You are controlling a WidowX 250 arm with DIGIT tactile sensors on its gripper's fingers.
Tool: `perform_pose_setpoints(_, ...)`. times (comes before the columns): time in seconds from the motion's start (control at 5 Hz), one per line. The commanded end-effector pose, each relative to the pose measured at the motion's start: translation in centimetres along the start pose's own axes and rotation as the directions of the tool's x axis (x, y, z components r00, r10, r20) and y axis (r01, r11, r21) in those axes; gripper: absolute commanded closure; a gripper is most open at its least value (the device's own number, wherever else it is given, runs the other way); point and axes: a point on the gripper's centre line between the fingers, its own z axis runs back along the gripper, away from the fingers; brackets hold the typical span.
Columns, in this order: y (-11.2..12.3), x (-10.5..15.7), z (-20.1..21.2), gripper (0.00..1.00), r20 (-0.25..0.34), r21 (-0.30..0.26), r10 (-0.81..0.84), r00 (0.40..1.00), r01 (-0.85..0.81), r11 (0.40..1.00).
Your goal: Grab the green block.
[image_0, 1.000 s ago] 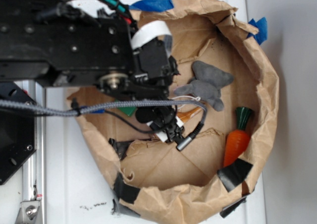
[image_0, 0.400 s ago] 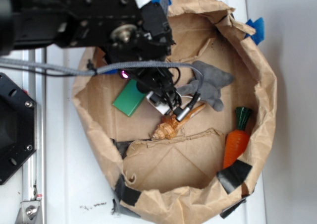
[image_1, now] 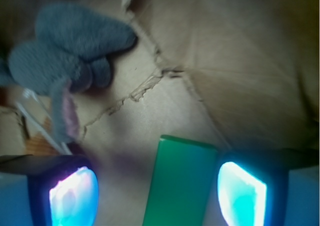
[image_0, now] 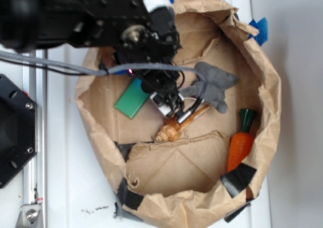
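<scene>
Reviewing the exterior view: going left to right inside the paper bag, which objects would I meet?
Green block → striped seashell → grey plush toy → orange carrot. The jaws hang just right of the block and overlap the seashell, so I leave them out.

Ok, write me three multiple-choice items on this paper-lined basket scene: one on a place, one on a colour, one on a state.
1. Where does the flat bright green block lie in the wrist view?
A. Between the two glowing fingertips
B. On top of the grey plush toy
C. Outside the crumpled brown paper basket

2. What colour is the top of the orange toy carrot?
A. Blue
B. Dark green
C. White

3. How does the black gripper stand?
A. Shut on the plush toy
B. Open, straddling the block
C. Shut on the block

Answers: 1 A, the block sits in the gap between the fingertips. 2 B, the exterior view shows a dark green top. 3 B, there is a gap on each side of the block.
</scene>
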Motion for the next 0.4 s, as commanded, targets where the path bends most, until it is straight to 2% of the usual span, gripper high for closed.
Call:
perform_pose_setpoints(0.0, -0.39, -0.64, -2.21, 0.00, -0.012, -0.028, -0.157, 0.987, 0.157, 0.987)
perform_pose_setpoints(0.2, -1.08, -0.88, -3.05, 0.00, -0.021, -0.005, -0.193, 0.981, 0.193, 0.981)
